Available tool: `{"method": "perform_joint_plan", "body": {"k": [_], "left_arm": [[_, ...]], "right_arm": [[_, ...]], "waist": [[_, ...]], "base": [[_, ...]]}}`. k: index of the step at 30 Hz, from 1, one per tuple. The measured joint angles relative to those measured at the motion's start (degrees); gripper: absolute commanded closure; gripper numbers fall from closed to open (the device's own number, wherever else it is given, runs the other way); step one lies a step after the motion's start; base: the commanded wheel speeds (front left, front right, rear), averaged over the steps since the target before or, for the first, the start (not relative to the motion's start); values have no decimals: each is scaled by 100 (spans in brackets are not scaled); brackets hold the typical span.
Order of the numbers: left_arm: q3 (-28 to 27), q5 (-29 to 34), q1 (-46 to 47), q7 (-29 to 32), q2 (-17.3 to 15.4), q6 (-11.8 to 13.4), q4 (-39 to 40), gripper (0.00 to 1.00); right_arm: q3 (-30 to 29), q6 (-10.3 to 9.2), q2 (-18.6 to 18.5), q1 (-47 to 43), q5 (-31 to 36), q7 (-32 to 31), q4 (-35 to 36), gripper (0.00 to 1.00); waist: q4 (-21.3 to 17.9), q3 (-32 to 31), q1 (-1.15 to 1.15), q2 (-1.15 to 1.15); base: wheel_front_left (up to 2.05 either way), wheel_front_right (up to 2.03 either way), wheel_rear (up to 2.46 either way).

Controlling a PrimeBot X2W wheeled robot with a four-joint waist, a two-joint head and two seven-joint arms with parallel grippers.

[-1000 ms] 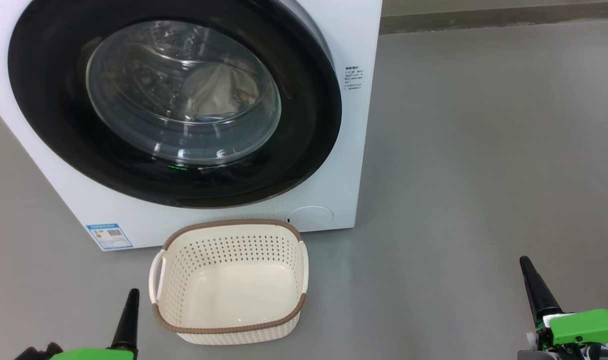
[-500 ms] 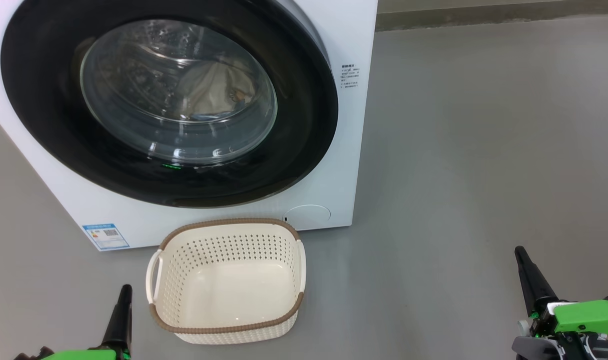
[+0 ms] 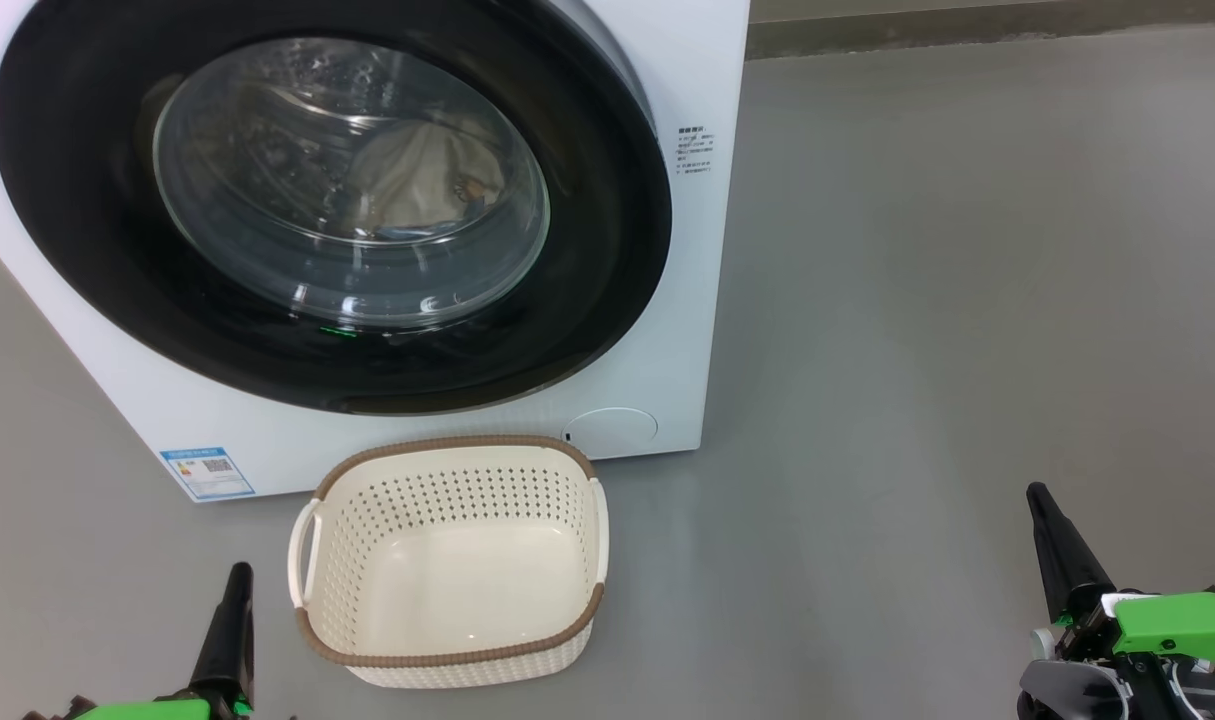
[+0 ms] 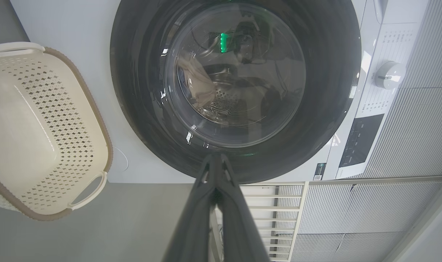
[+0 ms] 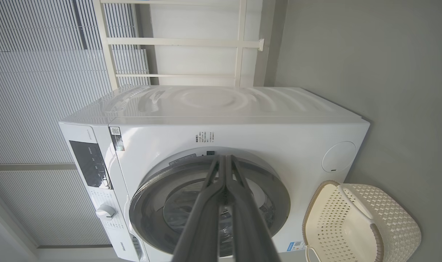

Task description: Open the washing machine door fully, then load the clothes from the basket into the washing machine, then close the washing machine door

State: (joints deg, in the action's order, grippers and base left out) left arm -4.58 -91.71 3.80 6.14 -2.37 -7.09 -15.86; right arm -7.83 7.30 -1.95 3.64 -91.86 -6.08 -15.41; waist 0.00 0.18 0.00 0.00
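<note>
Shift: camera has drifted slightly; right gripper (image 3: 1045, 515) has crept toward 12 o'clock.
Grippers: left gripper (image 3: 235, 585) and right gripper both clenched, holding nothing.
Door: washing machine door (image 3: 607, 250) looks slightly ajar.
Clothes: clothes (image 3: 417, 180) behind the glass; basket (image 3: 457, 443) bare.
Relation: door at 12 o'clock from left gripper, 10 o'clock from right; left nearer.

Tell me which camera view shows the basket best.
The head view: the basket sits whole, with its rim, both handles and bare inside all visible. The left wrist view cuts it off at the frame's left edge; the right wrist view crops it at the bottom.
</note>
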Motion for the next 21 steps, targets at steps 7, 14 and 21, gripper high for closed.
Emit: {"method": "perform_joint_plan", "body": {"k": [7, 14, 21], "left_arm": [[-1, 0, 1, 0, 1, 0, 0, 100], [-2, 0, 2, 0, 1, -1, 0, 100], [-2, 0, 2, 0, 1, -1, 0, 100]], "right_arm": [[0, 0, -1, 1, 0, 0, -1, 100], [0, 0, -2, 1, 0, 0, -1, 100], [0, 0, -2, 1, 0, 0, -2, 100]], "waist": [[0, 0, 0, 0], [0, 0, 0, 0], [0, 0, 0, 0]], "base": [[0, 0, 0], [0, 0, 0], [0, 0, 0]]}}
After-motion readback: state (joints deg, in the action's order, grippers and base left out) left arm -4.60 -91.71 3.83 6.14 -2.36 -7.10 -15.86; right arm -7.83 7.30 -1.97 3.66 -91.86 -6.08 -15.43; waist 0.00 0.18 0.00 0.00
